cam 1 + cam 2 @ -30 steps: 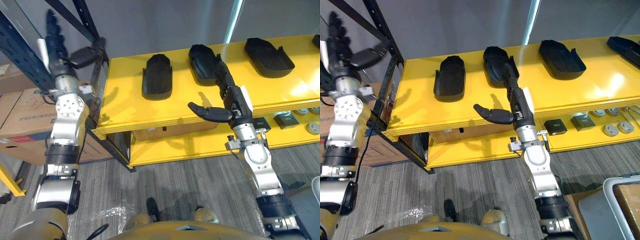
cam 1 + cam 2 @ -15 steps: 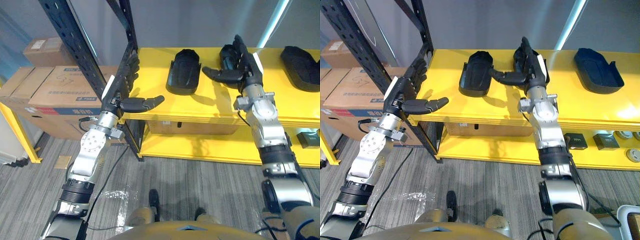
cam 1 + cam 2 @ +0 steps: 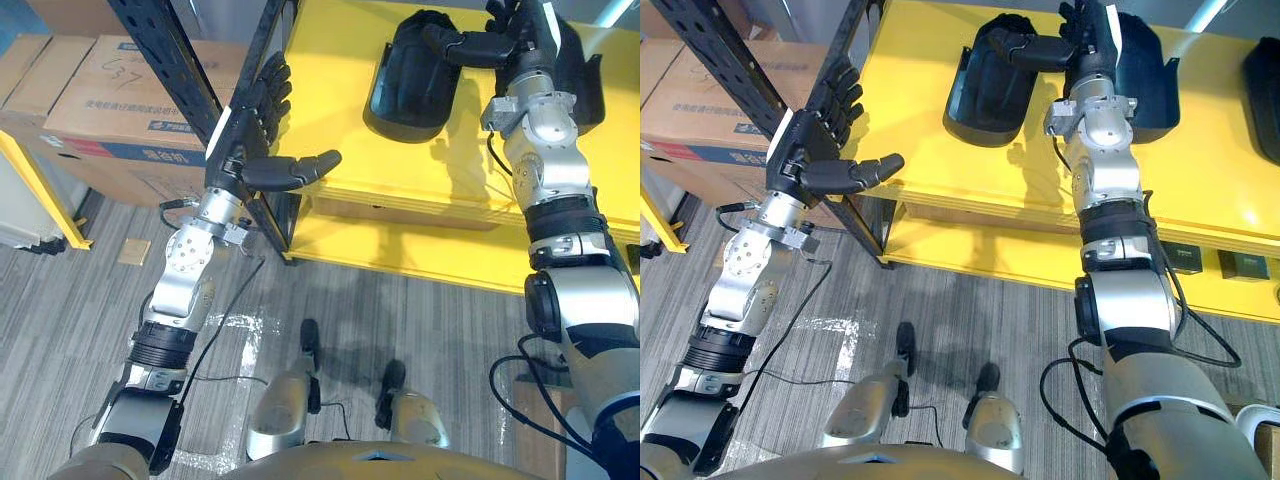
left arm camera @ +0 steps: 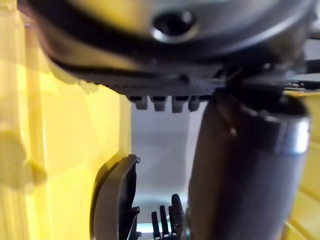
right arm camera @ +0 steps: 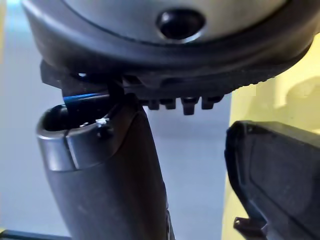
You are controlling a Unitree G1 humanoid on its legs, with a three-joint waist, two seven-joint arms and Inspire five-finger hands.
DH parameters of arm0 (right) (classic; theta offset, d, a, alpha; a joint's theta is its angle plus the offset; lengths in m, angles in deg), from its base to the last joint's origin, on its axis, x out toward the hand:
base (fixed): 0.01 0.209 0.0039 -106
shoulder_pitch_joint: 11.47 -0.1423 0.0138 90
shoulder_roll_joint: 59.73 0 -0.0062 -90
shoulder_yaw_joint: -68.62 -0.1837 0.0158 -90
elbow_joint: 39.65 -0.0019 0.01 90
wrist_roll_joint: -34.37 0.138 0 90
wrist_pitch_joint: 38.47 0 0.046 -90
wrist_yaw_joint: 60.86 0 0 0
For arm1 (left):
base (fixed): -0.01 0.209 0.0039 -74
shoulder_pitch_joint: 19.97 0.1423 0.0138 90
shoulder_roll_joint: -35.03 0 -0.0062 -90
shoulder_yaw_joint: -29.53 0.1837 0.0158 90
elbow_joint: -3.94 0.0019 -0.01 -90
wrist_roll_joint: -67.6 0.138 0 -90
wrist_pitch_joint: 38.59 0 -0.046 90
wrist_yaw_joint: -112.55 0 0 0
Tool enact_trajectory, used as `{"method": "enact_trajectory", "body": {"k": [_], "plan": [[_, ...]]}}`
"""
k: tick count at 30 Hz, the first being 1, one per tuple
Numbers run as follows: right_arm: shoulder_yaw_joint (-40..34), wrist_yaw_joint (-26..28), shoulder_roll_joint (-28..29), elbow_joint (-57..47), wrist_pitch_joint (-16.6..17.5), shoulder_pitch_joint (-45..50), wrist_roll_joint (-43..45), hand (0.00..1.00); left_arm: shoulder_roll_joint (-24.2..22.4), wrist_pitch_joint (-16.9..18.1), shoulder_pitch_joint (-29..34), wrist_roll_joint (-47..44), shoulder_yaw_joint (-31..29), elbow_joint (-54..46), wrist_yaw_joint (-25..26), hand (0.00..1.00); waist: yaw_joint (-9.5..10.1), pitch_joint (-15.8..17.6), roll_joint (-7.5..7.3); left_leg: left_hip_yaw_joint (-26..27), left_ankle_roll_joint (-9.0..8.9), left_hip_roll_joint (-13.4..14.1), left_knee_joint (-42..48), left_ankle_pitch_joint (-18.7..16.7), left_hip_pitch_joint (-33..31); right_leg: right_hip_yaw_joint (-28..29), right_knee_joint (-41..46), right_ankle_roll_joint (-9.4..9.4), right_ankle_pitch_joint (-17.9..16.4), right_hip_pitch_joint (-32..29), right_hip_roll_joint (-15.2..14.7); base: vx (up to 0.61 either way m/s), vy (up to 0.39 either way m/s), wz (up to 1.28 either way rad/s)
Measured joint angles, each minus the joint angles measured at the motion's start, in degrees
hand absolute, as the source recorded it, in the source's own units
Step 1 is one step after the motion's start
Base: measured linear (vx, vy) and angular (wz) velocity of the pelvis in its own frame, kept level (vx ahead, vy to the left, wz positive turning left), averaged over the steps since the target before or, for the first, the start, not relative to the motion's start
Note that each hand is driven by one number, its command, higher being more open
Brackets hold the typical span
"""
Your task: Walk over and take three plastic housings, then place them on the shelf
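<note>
Black moulded plastic: three housings of it are lying on the glossy yellow metal shelf point(image 3: 920, 60), none in either hand. The left housing point(image 3: 990, 80) and the middle housing point(image 3: 1145, 75) are sitting side by side; the third housing point(image 3: 1265, 90) is lying apart to the right.

My right hand point(image 3: 1092, 45) is hanging over the shelf between the first two, fingers straight and thumb stretched across the left housing's far end. It is open and gripping nothing; whether the thumb is touching, I cannot tell. My left hand point(image 3: 250, 135) is hovering beside the black perforated steel upright point(image 3: 170, 45) at the shelf's left corner, equally open and empty. Brown cardboard boxes point(image 3: 100, 90) are standing beyond it.

Judgement: I am reaching for a housing. To do it well, I should be lowering the hand squarely over one housing, thumb on one side wall and fingers on the other, closing on the raised rim rather than the curved back, and keeping clear of the neighbour.

The right eye view is adding the third housing at its edge. The right wrist view is adding close detail — open air between my thumb point(image 5: 110, 165) and a housing wall point(image 5: 280, 170). The left wrist view is adding a housing seen edge-on point(image 4: 112, 200).
</note>
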Motion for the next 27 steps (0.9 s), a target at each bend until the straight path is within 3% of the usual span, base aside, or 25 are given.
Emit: {"method": "enact_trajectory", "body": {"k": [6,10,16,27], "plan": [[1.48,-4.03,-1.54,1.2,-1.35,-3.86,-0.39,1.0,-0.32,1.66,-0.05,-2.48,0.7,-3.96,0.61,1.0,0.15,3.38,1.04,-0.43,-0.48,0.12,0.0,0.25,-1.24,0.06,4.73,-0.45,-2.4,-3.12,-0.65,0.0,-0.058,0.03],[1.39,-5.87,-2.26,1.2,-2.32,-4.5,-0.4,1.0,-0.45,1.81,-0.06,-2.48,1.46,-4.86,0.69,1.0,0.06,3.59,1.15,-0.54,-0.58,0.21,0.01,0.44,-1.81,0.09,6.13,-0.63,-3.2,-4.22,-0.78,0.02,-0.053,0.01],[1.45,-4.29,-2.27,1.2,-5.92,-6.75,-0.57,1.0,-2.07,1.81,-0.05,-2.45,1.98,-5.94,1.14,1.0,-0.04,4.51,2.62,-0.52,-0.57,0.21,0.02,0.7,-1.65,0.35,8.35,-1.01,-4.36,-5.08,-1.17,0.02,-0.047,0.0],[3.93,-0.54,-2.25,5.69,-6.7,-8.03,-2.66,1.0,-2.07,1.81,-0.05,-2.47,2.29,-6.64,2.32,1.0,0.6,5.25,3.15,-1.16,-1.23,0.22,-0.02,0.83,-1.34,0.0,11.75,-1.49,-6.29,-5.86,-1.77,0.01,-0.044,0.03]]}}
